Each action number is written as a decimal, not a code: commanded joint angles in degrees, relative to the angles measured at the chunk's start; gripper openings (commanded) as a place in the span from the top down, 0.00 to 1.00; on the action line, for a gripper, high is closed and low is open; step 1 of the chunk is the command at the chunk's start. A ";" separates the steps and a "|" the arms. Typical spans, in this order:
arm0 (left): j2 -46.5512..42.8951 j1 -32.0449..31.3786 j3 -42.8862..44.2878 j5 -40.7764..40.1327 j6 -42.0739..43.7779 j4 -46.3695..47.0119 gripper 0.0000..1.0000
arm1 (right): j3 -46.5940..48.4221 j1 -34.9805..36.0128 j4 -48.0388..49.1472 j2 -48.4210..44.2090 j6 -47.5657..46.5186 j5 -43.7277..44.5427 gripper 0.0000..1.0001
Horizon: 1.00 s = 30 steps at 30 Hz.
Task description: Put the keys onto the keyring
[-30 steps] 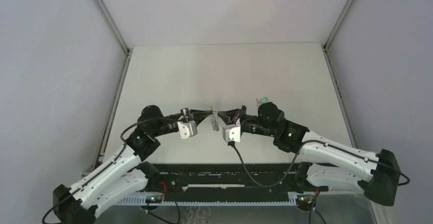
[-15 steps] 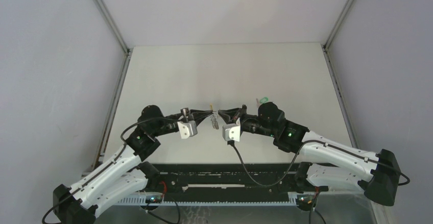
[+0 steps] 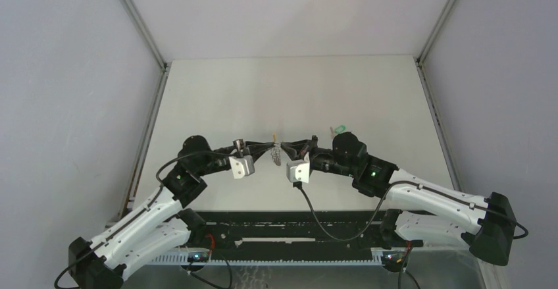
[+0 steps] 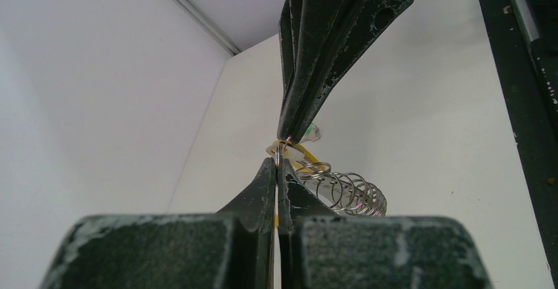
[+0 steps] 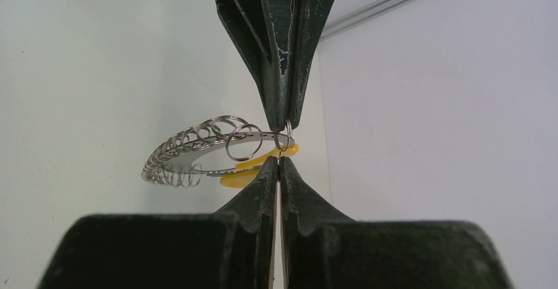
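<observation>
My left gripper (image 3: 272, 147) and right gripper (image 3: 283, 148) meet tip to tip above the table's middle. Both are shut on a thin small ring at the rim of the keyring (image 3: 278, 155), which hangs between them. In the left wrist view my left gripper (image 4: 277, 162) pinches the wire just below the right fingertips (image 4: 293, 121); the keyring (image 4: 349, 193) carries several small split rings and a yellow section (image 4: 304, 151). The right wrist view shows my right gripper (image 5: 278, 160), the keyring (image 5: 191, 145) and its yellow section (image 5: 247, 170). The green-headed key (image 3: 339, 130) lies on the table behind the right arm. A tiny orange fleck (image 3: 330, 130) beside it may be the orange key.
The white table (image 3: 289, 91) has metal rails along its left edge (image 3: 148, 131) and right edge (image 3: 434, 118), with grey walls around it. A black rail (image 3: 289, 226) runs along the near edge between the arm bases.
Both grippers have stayed tip to tip and shut. The keyring between them has shifted only slightly.
</observation>
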 commanded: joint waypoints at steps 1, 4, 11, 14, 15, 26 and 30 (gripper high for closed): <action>-0.41 -0.12 -0.39 1.32 -0.92 2.66 1.00 | 0.06 0.44 3.35 -1.05 1.14 -0.44 1.00; -0.40 -0.12 -0.39 1.86 -0.98 2.71 1.00 | 0.04 0.48 3.69 -0.96 1.24 -0.43 1.00; -0.51 -0.12 -0.27 4.46 -1.11 2.73 1.00 | 0.09 0.44 4.19 -0.30 0.84 -0.40 1.00; -0.29 -0.12 -0.26 5.81 -1.23 2.92 1.00 | 0.05 0.14 4.38 -0.10 0.27 -1.71 1.00; -0.22 -0.12 -0.24 6.34 -1.31 3.03 1.00 | 0.09 0.05 4.40 0.00 -0.13 -2.08 1.00; 0.16 -0.04 0.05 8.14 -1.64 2.83 1.00 | 0.10 -0.54 4.14 0.37 -3.96 -5.17 1.00; -0.22 0.22 -0.36 8.50 -2.07 3.77 1.00 | 0.05 -0.85 4.02 0.60 -4.10 -6.03 1.00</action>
